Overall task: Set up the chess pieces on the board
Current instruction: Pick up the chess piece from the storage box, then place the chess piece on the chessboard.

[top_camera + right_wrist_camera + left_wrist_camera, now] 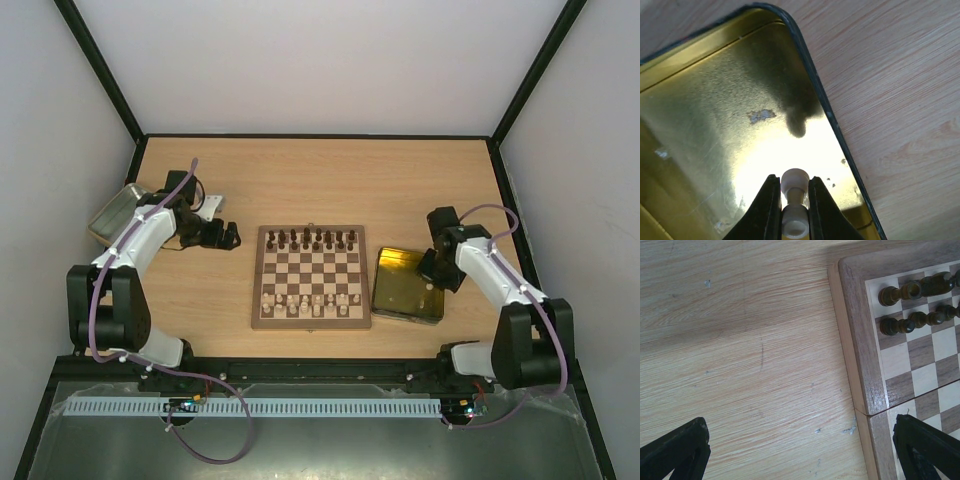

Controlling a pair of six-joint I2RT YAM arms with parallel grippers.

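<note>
- Closest in, the cream pieces (305, 301) are lined up on the near two rows of the board (310, 323). That's their home side. They're too small in the overhead shot to count, so I can't say which squares are still open.
- Just right of the board is the gold tray (395, 285), which looks like the holding spot for loose pieces. The wrist view shows no other pieces in the part of it that's visible.
- The right gripper (792, 178) is over that tray with its jaws pinched on one cream piece (794, 226). It's held upright by the stem, head poking out. My guess is that it's headed for a near-row square.
- The left gripper (800, 422) hangs over bare table (320, 180) beside the board's left border, jaws spread wide and holding nothing. It's probably just keeping out of the way.
- On the far two rows, the dark pieces (312, 239) stand in tidy lines, so that side looks about done.
- At the far left, a grey tray (112, 212) sits partly behind the left arm. I can't see what's in it.
</note>
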